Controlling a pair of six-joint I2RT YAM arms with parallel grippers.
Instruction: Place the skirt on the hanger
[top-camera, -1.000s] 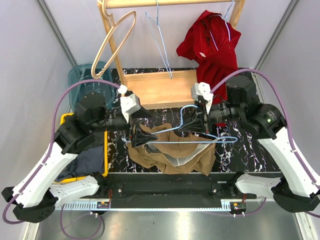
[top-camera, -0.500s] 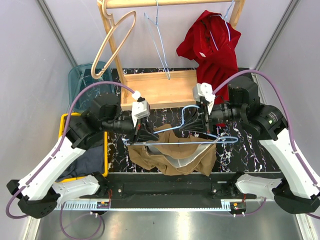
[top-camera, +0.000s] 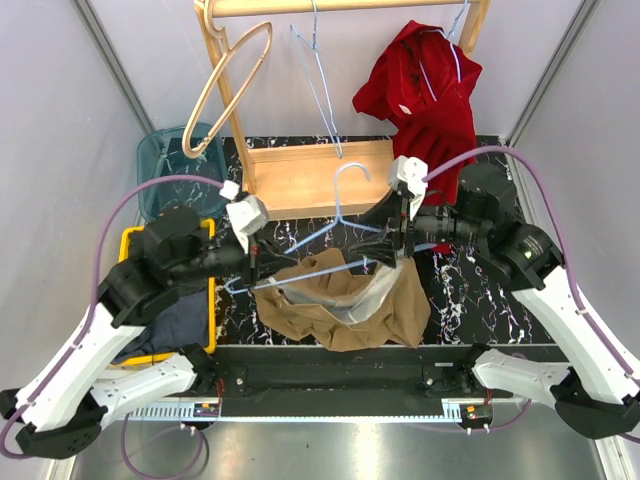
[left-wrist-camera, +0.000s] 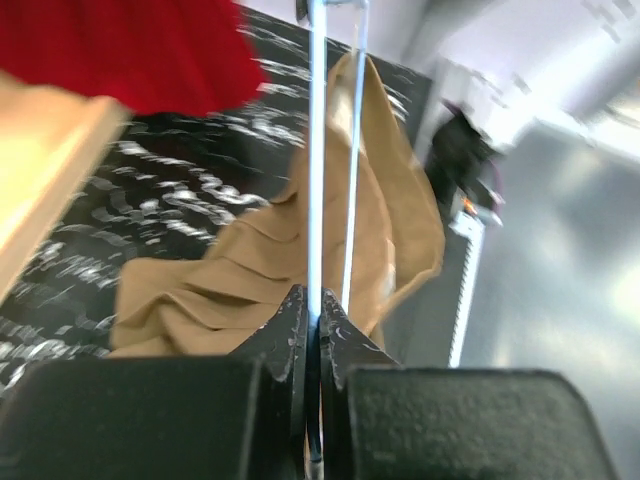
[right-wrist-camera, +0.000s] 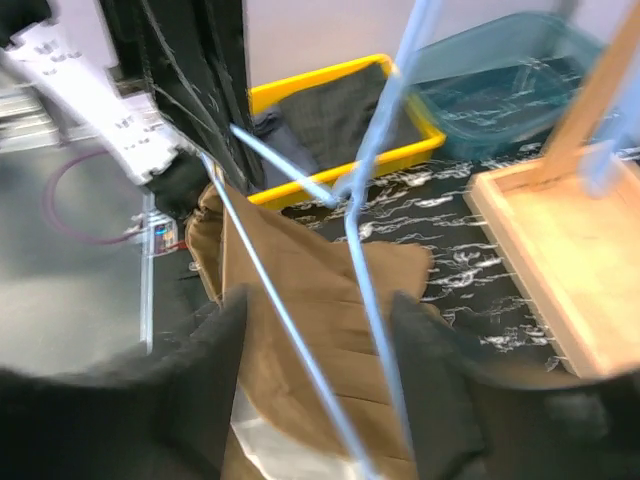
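Note:
A light blue wire hanger (top-camera: 310, 272) hangs tilted over the table, hook pointing up and back. The tan skirt (top-camera: 345, 310) droops from its bar, its lower part bunched on the black marbled table (top-camera: 470, 290). My left gripper (top-camera: 258, 275) is shut on the hanger's left end; in the left wrist view the wire (left-wrist-camera: 316, 150) runs straight out of the pinched jaws (left-wrist-camera: 314, 312) over the skirt (left-wrist-camera: 290, 260). My right gripper (top-camera: 385, 250) stands open at the hanger's right side. In its own view two hanger wires (right-wrist-camera: 365, 250) pass between the spread fingers (right-wrist-camera: 215, 370), above the skirt (right-wrist-camera: 300, 300).
A wooden rack at the back carries a wooden hanger (top-camera: 235, 80), a wire hanger (top-camera: 325, 90) and a red garment (top-camera: 425, 90). Its wooden base box (top-camera: 315, 175) lies just behind the hanger. A teal bin (top-camera: 165, 160) and a yellow bin (top-camera: 135, 240) with dark clothes stand left.
My left gripper closed on the hanger's left end and the right gripper let go and opened. The hanger rose and tilted, hook up, lifting the skirt's waist off the table.

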